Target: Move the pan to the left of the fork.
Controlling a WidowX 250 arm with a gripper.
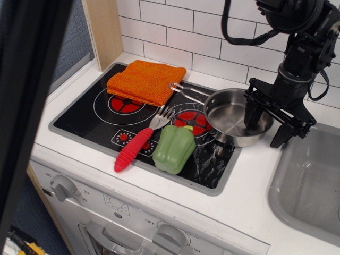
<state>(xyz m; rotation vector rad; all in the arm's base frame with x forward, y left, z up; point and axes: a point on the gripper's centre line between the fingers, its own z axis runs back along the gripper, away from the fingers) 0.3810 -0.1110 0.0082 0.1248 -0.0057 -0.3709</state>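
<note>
Near edge: fork (139, 140) and green pepper (173, 148) on the stovetop (85, 114). Pan (234, 118) sits right of both. Gripper (266, 125), jaws spread, straddles its right rim. Likely light, stiff, slick steel; grip the rim. Orange cloth (146, 81) crowds the left space; tiled wall behind.

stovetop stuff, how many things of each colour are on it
orange: 1, the cloth
silver: 1, the pan
red and silver: 1, the fork
green: 1, the pepper
total: 4
</note>
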